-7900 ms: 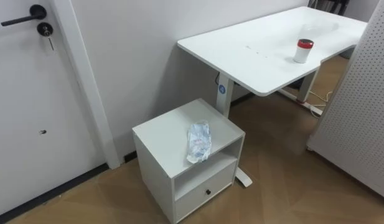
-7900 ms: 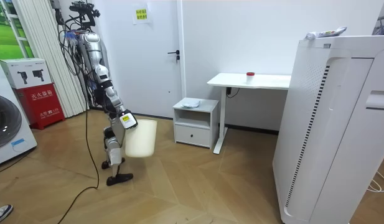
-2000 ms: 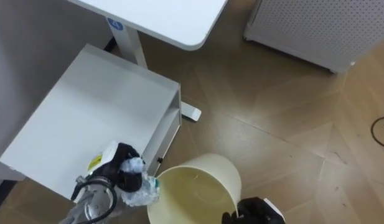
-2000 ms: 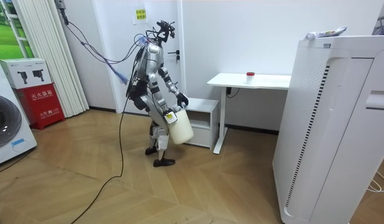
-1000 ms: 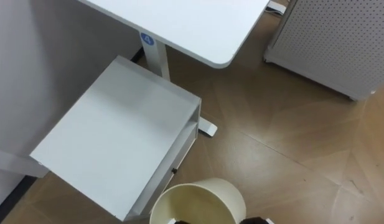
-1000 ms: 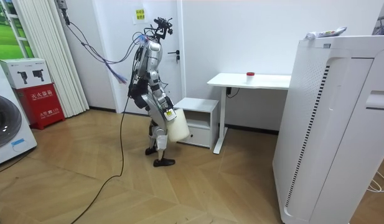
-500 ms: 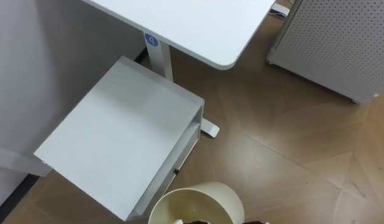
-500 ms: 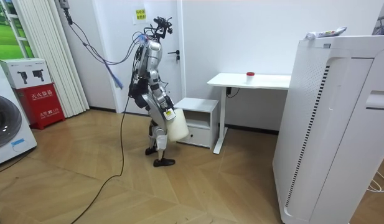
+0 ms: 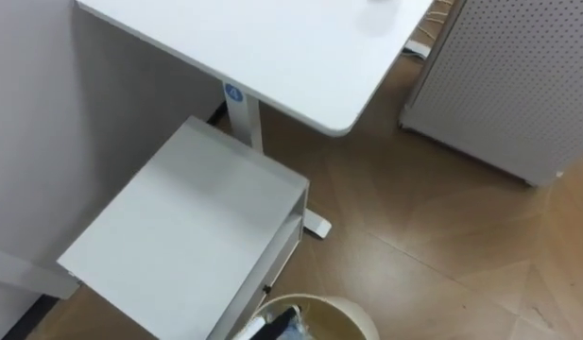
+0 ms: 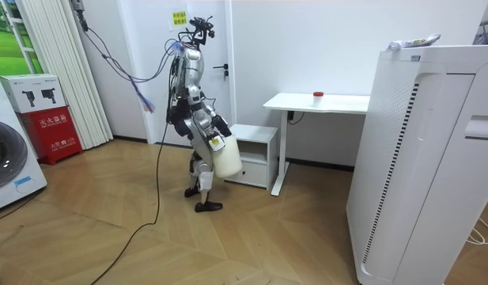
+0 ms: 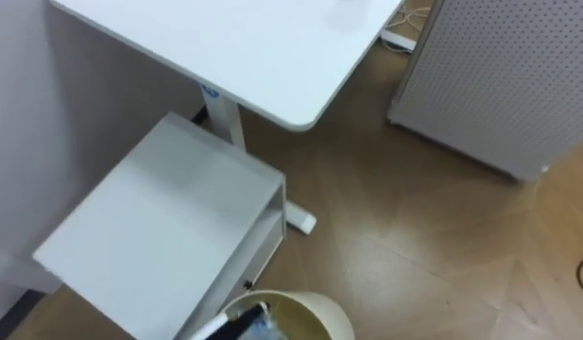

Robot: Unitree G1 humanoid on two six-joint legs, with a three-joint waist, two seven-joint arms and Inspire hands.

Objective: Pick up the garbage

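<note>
Cleared from the cabinet (image 9: 192, 236) top, the garbage (image 9: 290, 330) is seen inside the bin's rim; the grip of the left hand (image 11: 239, 329) cannot be told, nor whether release is done.

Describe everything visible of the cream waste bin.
The waste bin is a round, cream, plastic-looking pail with an open top. In the eye views its rim arc shows at the bottom edge, near the front corner of the white cabinet, with a dark, bluish thing inside. In the room view the robot carries it tilted, off the wooden floor, before the cabinet.
</note>
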